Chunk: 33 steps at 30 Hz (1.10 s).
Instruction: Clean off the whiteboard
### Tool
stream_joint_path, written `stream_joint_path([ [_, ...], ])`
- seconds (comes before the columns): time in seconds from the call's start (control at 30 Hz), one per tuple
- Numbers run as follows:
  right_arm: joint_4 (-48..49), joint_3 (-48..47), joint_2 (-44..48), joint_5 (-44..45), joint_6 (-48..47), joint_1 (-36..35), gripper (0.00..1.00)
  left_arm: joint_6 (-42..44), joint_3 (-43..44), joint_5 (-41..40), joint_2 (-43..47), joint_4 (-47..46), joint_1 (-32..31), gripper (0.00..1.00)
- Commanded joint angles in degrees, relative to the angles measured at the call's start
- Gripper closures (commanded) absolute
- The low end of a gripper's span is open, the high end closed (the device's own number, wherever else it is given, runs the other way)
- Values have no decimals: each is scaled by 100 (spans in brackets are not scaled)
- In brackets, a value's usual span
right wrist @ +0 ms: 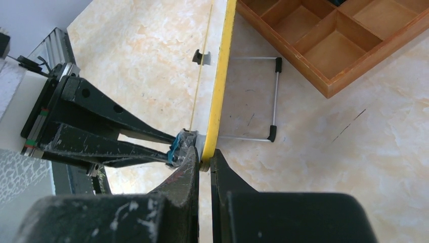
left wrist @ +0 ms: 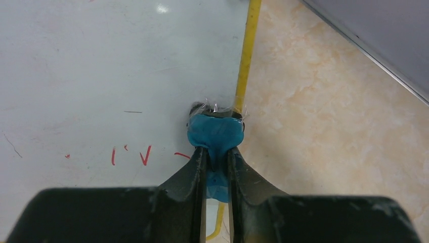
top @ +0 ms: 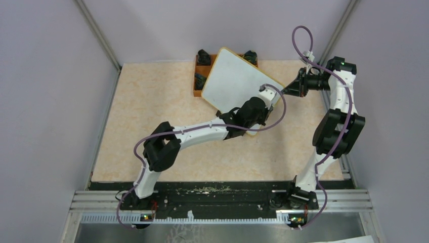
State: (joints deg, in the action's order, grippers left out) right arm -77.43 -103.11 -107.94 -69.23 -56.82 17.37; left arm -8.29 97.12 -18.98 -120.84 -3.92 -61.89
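The whiteboard stands tilted at the back of the table, white with a thin yellow frame. A few red marks remain on its surface. My left gripper is shut on a blue eraser pad, which presses against the board right beside its yellow edge. In the top view that left gripper lies over the board's right corner. My right gripper is shut on the whiteboard's yellow edge at the same corner, with the blue eraser pad just to its left.
An orange-brown compartment tray sits behind the board, holding black items. A wire stand props the board from behind. Grey walls enclose the beige table on three sides.
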Motion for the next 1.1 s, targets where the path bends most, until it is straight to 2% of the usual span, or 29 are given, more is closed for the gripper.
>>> stream_joint_path([
  [0.0,-458,234,141,519,-321,-276,100,-80,-524,-48,162,46,396,100],
  [0.27,-413,283,124,509,-315,-278,100,-20,-1160,-313,602,-37,1027,100],
  [0.47,-405,283,107,498,-306,-274,100,71,-1036,-313,655,-19,1137,100],
  [0.9,-413,273,117,517,-308,-277,100,-99,-480,-15,97,18,184,100],
  [1.07,-422,283,120,527,-328,-276,100,-102,-247,93,8,29,5,100],
])
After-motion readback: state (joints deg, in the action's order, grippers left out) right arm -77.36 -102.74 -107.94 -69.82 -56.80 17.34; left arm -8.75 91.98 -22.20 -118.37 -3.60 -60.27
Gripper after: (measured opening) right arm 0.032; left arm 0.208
